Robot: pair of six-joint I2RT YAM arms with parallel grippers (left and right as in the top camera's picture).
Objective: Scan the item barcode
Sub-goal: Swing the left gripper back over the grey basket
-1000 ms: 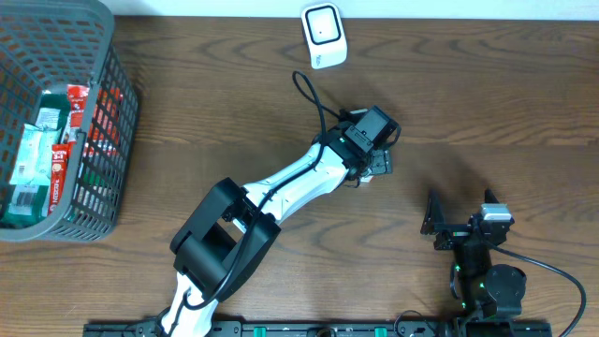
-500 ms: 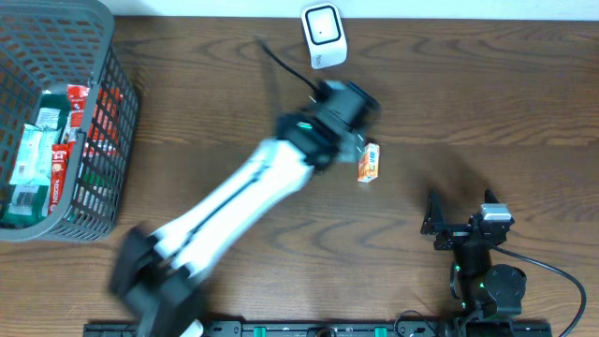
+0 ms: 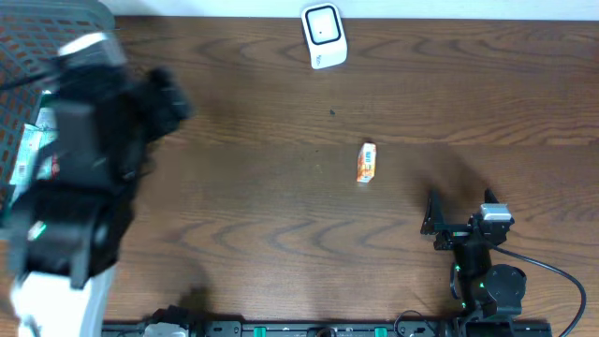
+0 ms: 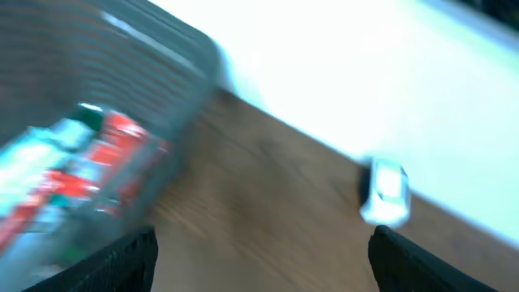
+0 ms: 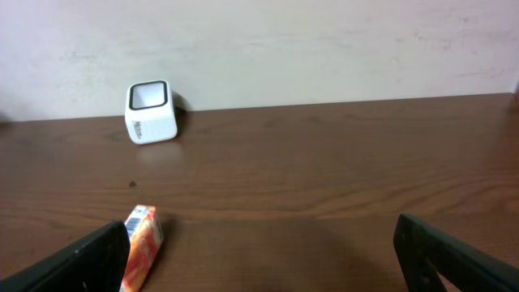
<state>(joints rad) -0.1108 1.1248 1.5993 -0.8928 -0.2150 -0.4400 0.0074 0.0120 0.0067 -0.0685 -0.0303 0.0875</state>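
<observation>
The item, a small orange box, lies alone on the wooden table, with a barcode on its end in the right wrist view. The white scanner stands at the table's far edge. My left gripper is open and empty, blurred by motion, with the basket at its left and the scanner ahead on the right. The left arm is a blur over the table's left side. My right gripper rests open and empty, the box on the table ahead of it to the left.
A grey mesh basket at the far left holds several red, green and white packets. The right arm's base sits at the near right edge. A pale wall runs behind the table.
My left gripper has let go of the orange box, which now lies on the table. The left arm has swung fast to the left, over the basket. The right arm has not moved.
</observation>
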